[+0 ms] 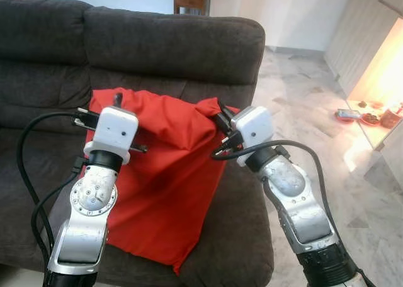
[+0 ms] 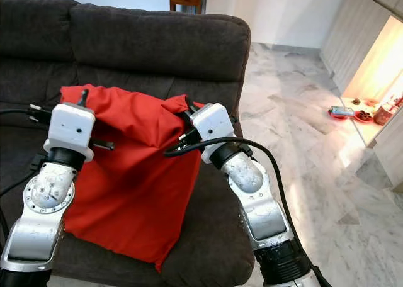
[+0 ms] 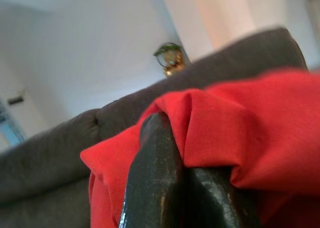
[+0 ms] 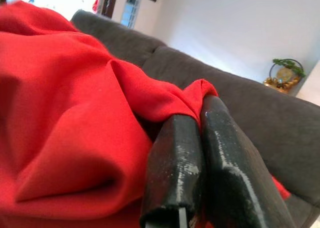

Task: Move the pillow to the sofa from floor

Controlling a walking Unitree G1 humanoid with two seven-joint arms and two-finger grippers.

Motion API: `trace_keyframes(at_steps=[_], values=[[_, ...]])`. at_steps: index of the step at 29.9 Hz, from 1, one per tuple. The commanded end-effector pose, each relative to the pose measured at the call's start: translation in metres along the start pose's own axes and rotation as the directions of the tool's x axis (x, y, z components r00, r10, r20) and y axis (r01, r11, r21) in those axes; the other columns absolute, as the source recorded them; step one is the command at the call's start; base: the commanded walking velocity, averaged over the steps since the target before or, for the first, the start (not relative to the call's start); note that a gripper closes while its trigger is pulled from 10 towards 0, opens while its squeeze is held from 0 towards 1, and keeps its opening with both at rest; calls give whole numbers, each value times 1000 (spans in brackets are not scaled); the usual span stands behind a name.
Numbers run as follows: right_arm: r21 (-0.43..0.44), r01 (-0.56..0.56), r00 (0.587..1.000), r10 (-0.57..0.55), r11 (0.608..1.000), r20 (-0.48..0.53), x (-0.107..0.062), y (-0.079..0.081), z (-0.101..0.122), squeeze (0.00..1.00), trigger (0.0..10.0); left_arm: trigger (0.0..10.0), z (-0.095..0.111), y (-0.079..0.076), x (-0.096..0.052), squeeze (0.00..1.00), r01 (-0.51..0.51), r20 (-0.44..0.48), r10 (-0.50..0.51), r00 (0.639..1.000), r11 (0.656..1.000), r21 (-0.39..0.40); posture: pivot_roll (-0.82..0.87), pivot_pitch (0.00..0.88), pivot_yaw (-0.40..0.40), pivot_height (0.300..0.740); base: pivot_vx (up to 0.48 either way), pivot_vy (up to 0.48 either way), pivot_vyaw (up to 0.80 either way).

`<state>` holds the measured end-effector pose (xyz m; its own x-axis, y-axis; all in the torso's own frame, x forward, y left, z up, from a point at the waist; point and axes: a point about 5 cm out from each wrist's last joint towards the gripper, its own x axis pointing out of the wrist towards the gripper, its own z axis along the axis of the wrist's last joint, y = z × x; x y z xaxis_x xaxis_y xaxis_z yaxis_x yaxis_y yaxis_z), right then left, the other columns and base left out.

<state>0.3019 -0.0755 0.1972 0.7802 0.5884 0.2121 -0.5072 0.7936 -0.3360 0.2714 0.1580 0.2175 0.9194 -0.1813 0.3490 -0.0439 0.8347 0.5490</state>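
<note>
Left gripper (image 3: 175, 153) clenched on upper left corner of red pillow (image 1: 167, 174) | right gripper (image 4: 200, 138) clenched on its upper right corner | we note pillow on dark grey sofa (image 1: 170, 41) seat, leaning against backrest | marble floor (image 1: 315, 111) to robot's right.

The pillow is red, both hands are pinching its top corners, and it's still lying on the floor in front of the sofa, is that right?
Not quite. The red pillow is not on the floor: the left eye view shows it on the sofa seat, leaning toward the backrest. The rest holds: the left hand and the right hand are each shut on a top corner.
</note>
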Motion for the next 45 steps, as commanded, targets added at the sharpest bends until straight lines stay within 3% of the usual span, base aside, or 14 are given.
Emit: trace_keyframes(at_steps=[1,11,16,23,34,35,37,38,40,41,42,43,44,45], values=[[-10,-40,999,40,999,8,1,9,3,0,10000,10000,-1,-17,-4,0,117,-7,-116,993,991,63,33,36,-71,740,0,0,0],[-9,-115,993,115,993,-23,-9,20,0,0,10000,10000,-5,-26,-6,0,180,-46,-176,983,975,132,24,38,-69,740,0,0,0],[-15,-96,995,96,995,-9,-6,17,3,0,10000,10000,-7,-4,-1,0,18,-67,-11,998,995,97,27,37,-71,740,0,0,0],[27,-60,994,57,998,98,-2,13,21,0,10000,10000,-2,25,-1,0,-195,-55,201,978,976,99,29,39,-74,740,0,0,0],[52,-62,983,52,997,175,1,12,33,0,10000,10000,7,32,0,0,-275,-14,277,961,958,85,27,37,-80,740,0,0,0],[56,-66,984,55,996,172,1,12,32,0,10000,10000,7,32,0,329,-279,-15,281,959,957,81,28,37,-82,740,0,0,0],[58,-67,984,57,996,172,1,12,32,0,10000,10000,7,32,0,329,-280,-15,282,959,957,80,27,37,-81,740,0,0,0],[63,-69,984,58,996,170,1,11,32,0,10000,10000,7,32,1,906,-281,-14,283,959,957,76,26,38,-81,740,0,0,0],[66,-70,984,58,995,169,1,11,31,75,10000,10000,7,32,1,1000,-282,-14,283,959,957,72,27,37,-81,740,0,0,0],[68,-73,984,60,995,168,1,11,31,227,10000,10000,8,32,1,1000,-282,-12,284,959,957,70,27,37,-81,740,0,0,0],[69,-75,984,63,995,165,1,11,30,761,10000,10000,9,32,1,1000,-283,-9,284,959,957,67,27,37,-81,740,0,0,0],[69,-75,984,63,995,165,1,11,30,761,10000,10000,9,32,1,1000,-283,-9,284,959,957,67,27,37,-81,740,0,0,0],[69,-75,984,63,995,164,1,11,30,1000,10000,10000,9,31,1,1000,-283,-8,285,959,957,67,27,37,-81,740,0,0,0],[68,-74,985,62,995,162,1,11,30,1000,10000,10000,9,31,2,1000,-284,-7,285,959,957,66,28,37,-81,740,0,0,0]])
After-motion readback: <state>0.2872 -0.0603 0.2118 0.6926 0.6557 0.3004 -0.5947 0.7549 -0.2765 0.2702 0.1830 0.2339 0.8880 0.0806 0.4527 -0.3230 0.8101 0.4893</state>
